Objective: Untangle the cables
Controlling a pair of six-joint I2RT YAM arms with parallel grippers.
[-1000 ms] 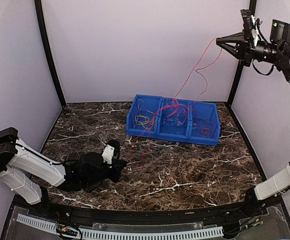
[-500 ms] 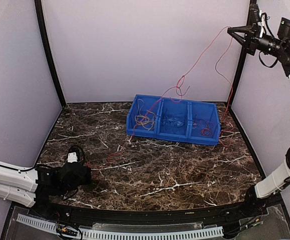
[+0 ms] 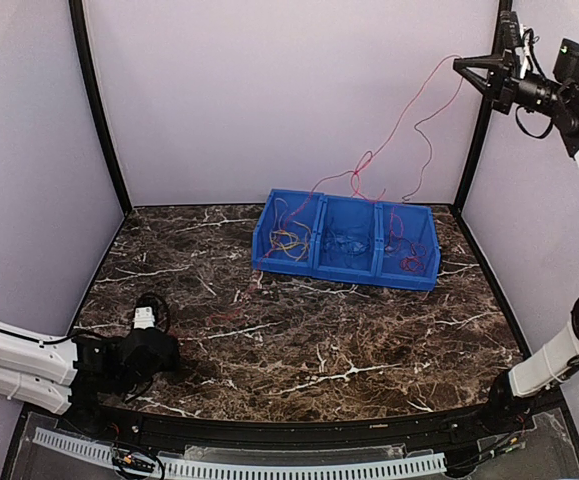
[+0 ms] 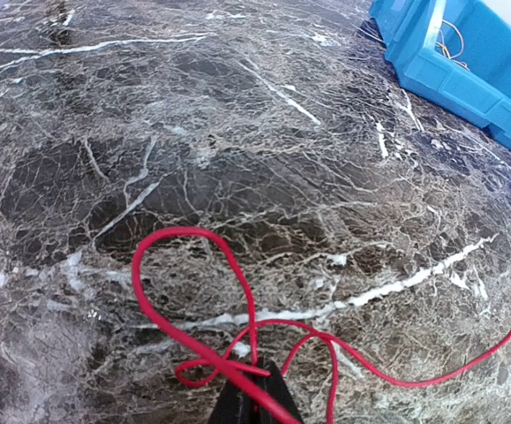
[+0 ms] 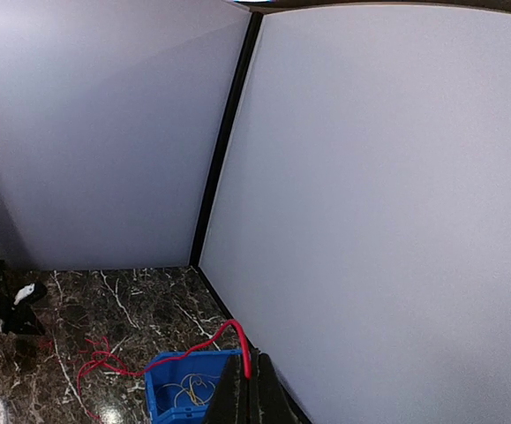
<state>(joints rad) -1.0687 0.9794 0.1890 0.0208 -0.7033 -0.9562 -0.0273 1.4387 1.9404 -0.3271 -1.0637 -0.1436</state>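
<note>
Cables [image 3: 287, 240] mostly heaped in the blue bin [image 3: 344, 270], one red strand [image 4: 183, 231] drawn out.
It ran slantwise from the right gripper [image 3: 466, 66], pinching it high up, down to the left gripper [image 4: 255, 405], pinching it low over the table [image 3: 389, 340]; its faint middle got lost against the marble.

A robotics lab test cell is indicated: plain pale panels [image 3: 269, 90] joined by black posts [image 3: 97, 110] enclose a marble-patterned surface [image 3: 369, 330], and a slotted duct [image 3: 269, 468] is fitted along the near edge.
</note>
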